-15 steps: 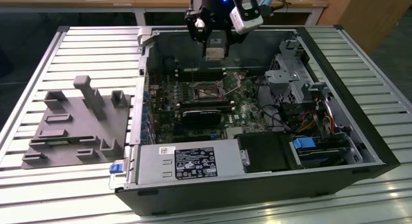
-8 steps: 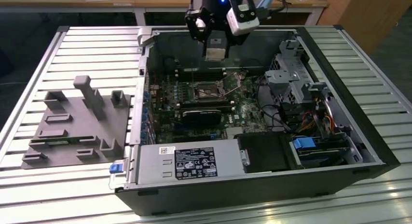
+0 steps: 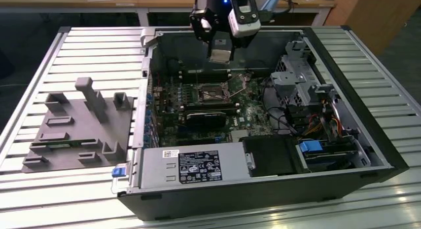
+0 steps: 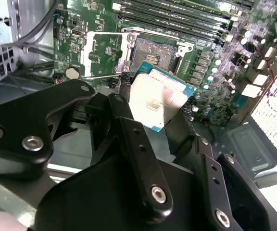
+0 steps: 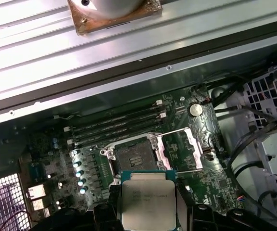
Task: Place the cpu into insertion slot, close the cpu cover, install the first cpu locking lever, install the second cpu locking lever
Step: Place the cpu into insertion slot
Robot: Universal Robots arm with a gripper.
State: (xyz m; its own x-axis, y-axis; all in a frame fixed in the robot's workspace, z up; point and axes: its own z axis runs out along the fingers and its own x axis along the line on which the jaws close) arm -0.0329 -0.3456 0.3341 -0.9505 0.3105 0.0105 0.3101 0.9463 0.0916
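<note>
The arm's gripper [image 3: 220,55] hung over an open computer case [image 3: 263,192], pinching the cpu [image 4: 157,98] by two opposite edges so that the chip's silvery lid faced up and its green border stayed level for a flat drop. In the second wrist view the black fingers [image 4: 129,130] flanked the chip, which hovered clear of the motherboard [image 5: 49,161], not yet seated. The insertion slot [image 5: 133,156], a dark square with a metal rim, lay bare beside the memory slots [image 5: 114,126], and the chip appeared to sit slightly off to one side of it rather than squarely above. The cpu cover [image 5: 179,151] was folded back off the socket, lying open on the board next to it, evidently to leave the way free; a thin wire locking lever [image 4: 102,75] stood released along its edge. The finger pads' contact with the chip was hidden behind its edges, the chip's underside could not be seen, and its near edge was cut off in the first wrist view. The socket's contacts were too fine to make out, and in the exterior view the chip was hard to distinguish beneath the tool.
</note>
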